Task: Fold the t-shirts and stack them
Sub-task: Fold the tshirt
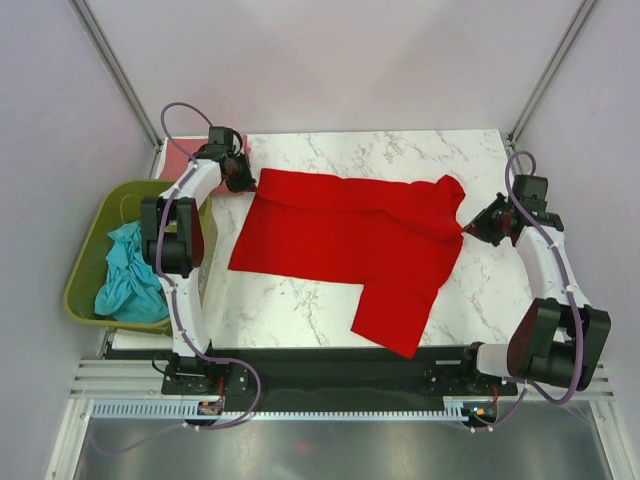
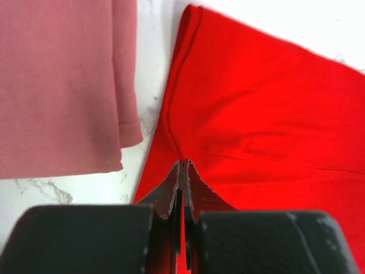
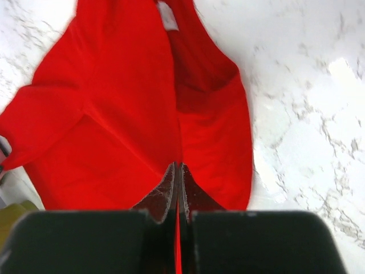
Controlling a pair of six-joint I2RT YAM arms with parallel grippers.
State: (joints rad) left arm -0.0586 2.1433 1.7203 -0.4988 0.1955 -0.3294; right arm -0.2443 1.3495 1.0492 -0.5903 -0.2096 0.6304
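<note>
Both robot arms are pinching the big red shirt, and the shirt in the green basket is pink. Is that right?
Not quite. The top view shows a teal cloth t-shirt in the olive-green plastic basket, not a pink one. The rest holds: the left fingers and the right fingers are each shut on the bright red cloth t-shirt.

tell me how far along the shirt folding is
Probably done: the pink t-shirt lies flat at the table's far left, seemingly folded. In hand: the red t-shirt, not yet spread flat, with the left gripper and right gripper shut on opposite edges. Left: spreading the red t-shirt flat and folding it, then the teal t-shirt, crumpled in the olive-green basket, then stacking.
</note>
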